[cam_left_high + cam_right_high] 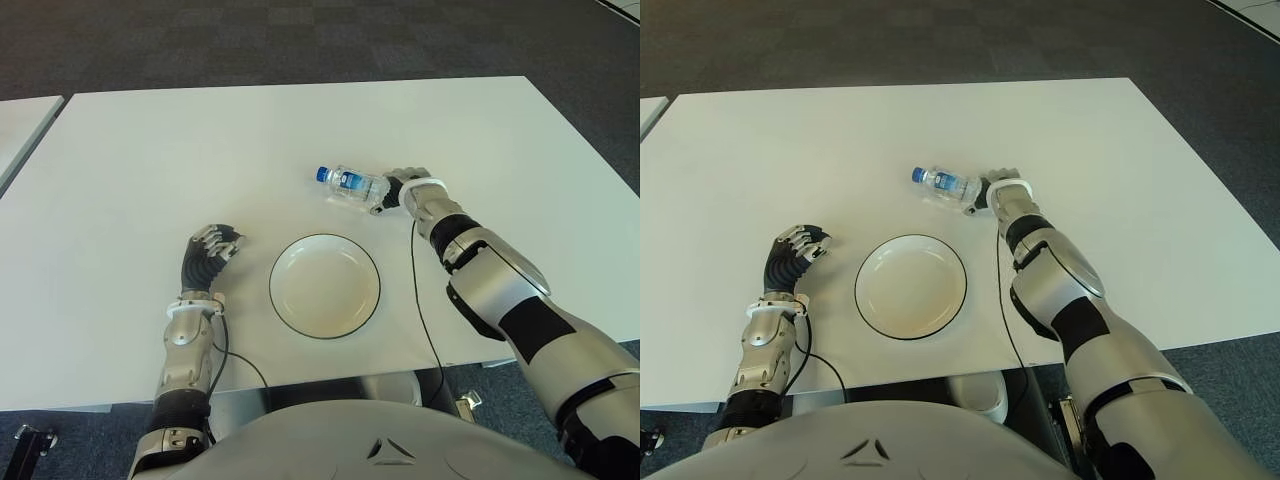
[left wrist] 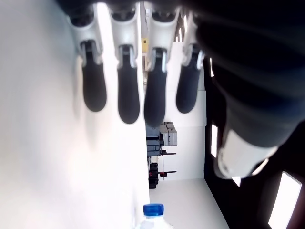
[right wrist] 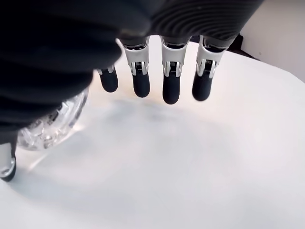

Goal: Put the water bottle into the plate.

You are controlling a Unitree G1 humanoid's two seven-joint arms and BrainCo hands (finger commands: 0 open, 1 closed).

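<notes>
The water bottle [image 1: 352, 186] is seen lying on its side on the white table [image 1: 150, 150], its blue cap turned away from the right hand [image 1: 402, 190]. Its base is met by the fingers [image 3: 171, 88] of that hand, which are spread and extended. In the right wrist view only a rounded slice of clear plastic is shown beside the thumb side, the remainder being covered by the dark palm, so whether anything is pressed against the bottle cannot be told. No closed grasp is shown. The plate [image 1: 325, 285], white with a dark rim, is placed nearer the robot than those fingertips and holds nothing. The left hand [image 1: 208, 254] is seen beside the plate on its left, fingers relaxed and slightly apart, nothing held; whether the table is touched cannot be told.
</notes>
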